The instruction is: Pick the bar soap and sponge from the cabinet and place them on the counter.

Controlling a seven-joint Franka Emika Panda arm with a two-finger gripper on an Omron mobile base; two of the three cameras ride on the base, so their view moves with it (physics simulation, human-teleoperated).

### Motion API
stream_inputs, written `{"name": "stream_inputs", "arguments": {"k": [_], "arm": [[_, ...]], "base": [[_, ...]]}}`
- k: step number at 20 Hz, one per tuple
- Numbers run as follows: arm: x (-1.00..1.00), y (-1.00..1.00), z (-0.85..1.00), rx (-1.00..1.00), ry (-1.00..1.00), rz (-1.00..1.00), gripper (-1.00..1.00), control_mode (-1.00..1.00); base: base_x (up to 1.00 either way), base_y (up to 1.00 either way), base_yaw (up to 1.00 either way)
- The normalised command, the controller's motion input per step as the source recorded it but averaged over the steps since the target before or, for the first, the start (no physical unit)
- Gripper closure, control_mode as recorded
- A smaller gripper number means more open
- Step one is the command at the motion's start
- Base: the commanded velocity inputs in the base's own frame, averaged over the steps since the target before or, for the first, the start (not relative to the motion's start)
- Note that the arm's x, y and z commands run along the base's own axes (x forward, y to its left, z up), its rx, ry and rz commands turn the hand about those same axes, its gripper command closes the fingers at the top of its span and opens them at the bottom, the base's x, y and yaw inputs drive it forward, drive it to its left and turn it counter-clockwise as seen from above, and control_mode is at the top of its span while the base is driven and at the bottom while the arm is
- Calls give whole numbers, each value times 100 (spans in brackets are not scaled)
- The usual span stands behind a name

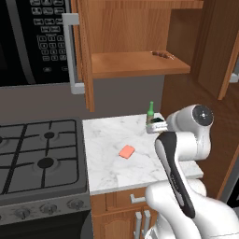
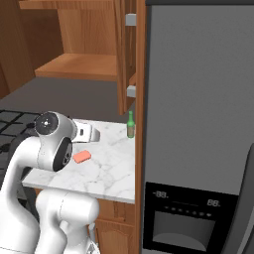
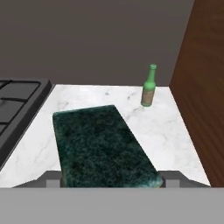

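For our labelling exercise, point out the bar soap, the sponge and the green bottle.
bar soap (image 1: 126, 151): left base view, middle of its flat pink top.
sponge (image 3: 103, 144): hand view, middle of its dark green layer.
green bottle (image 3: 148, 89): hand view, its body below the neck.

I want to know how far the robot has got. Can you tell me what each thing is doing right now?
bar soap: lying flat on the counter.
sponge: held between the gripper fingers, above the counter.
gripper: shut on the sponge.
cabinet: doors open, a small brown item on its shelf.
green bottle: standing upright at the back of the counter.
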Motion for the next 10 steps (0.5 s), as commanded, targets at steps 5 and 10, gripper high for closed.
{"name": "stream_inputs", "arguments": {"k": [5, 10], "arm": [[32, 2, -20, 0, 0, 0, 100, -100], [20, 0, -15, 0, 0, 0, 100, -100]], "base": [[0, 0, 0], [0, 0, 0]]}}
